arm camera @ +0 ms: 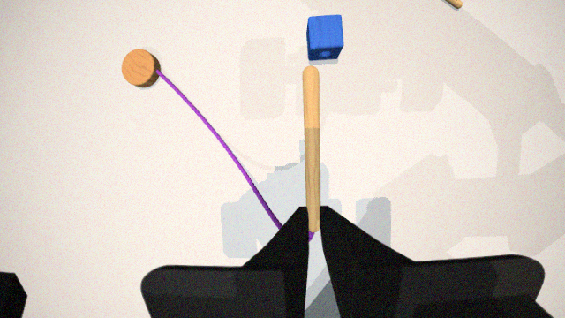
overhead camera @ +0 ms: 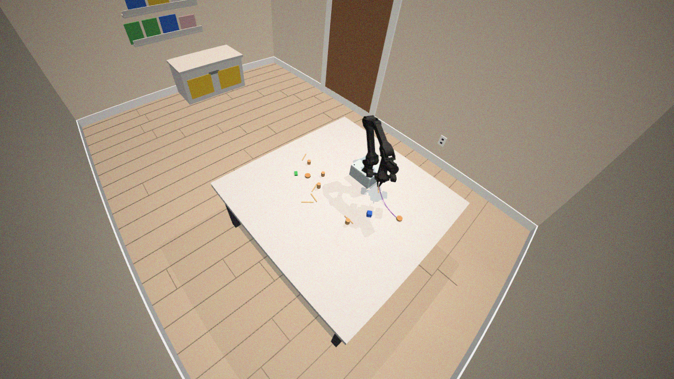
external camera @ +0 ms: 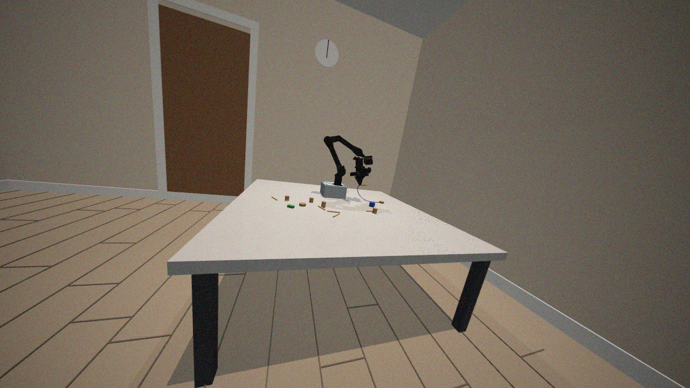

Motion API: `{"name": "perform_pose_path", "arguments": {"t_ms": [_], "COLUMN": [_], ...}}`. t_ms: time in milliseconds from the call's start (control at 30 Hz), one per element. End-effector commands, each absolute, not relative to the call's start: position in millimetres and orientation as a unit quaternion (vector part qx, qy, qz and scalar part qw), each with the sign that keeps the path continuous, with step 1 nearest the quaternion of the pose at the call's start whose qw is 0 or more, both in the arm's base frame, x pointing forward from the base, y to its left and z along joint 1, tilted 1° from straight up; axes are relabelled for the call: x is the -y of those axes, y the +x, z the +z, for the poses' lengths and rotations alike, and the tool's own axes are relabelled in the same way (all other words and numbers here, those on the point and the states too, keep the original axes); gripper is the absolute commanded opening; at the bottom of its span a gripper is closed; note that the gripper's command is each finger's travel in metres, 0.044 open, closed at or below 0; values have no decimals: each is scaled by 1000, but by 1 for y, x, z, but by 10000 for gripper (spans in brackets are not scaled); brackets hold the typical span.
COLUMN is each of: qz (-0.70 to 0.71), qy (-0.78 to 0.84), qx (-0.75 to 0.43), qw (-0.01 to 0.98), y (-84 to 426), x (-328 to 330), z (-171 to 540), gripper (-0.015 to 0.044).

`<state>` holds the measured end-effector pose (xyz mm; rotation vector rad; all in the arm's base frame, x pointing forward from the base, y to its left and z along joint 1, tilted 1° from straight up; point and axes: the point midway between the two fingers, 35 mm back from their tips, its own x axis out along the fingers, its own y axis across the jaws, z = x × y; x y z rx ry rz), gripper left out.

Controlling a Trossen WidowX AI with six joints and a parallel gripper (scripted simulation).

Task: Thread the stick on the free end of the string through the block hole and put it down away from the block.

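Observation:
My gripper (arm camera: 312, 214) (overhead camera: 378, 185) (external camera: 359, 184) is shut on the wooden stick (arm camera: 312, 110) near its string end, held above the table. In the wrist view the stick points at the blue block (arm camera: 325, 36) (overhead camera: 369, 213) (external camera: 372, 204), whose hole shows on the side facing the stick. The stick's tip appears just short of the block and is not in the hole. The purple string (arm camera: 214, 133) (overhead camera: 386, 204) runs from the stick's held end down to the round wooden button (arm camera: 139, 67) (overhead camera: 399, 218) (external camera: 381, 202) on the table.
A cylinder (overhead camera: 347, 221) (external camera: 374, 210) with a loose stick beside it stands near the block. Further off lie a green piece (overhead camera: 296, 173) (external camera: 290, 206), an orange disc (overhead camera: 307, 175) (external camera: 302, 204), several cylinders and loose sticks. The arm's grey base (overhead camera: 360, 177) (external camera: 332, 190) stands behind the gripper.

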<state>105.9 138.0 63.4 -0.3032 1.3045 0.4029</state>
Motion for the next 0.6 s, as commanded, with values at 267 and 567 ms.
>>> {"name": "perform_pose_path", "arguments": {"t_ms": [267,567], "qz": [184,183], "qy": [-150,-155], "qx": [-622,-635], "qw": [746,735], "y": [110,113], "x": [-146,-151], "z": [51,42], "gripper": [0,0]}}
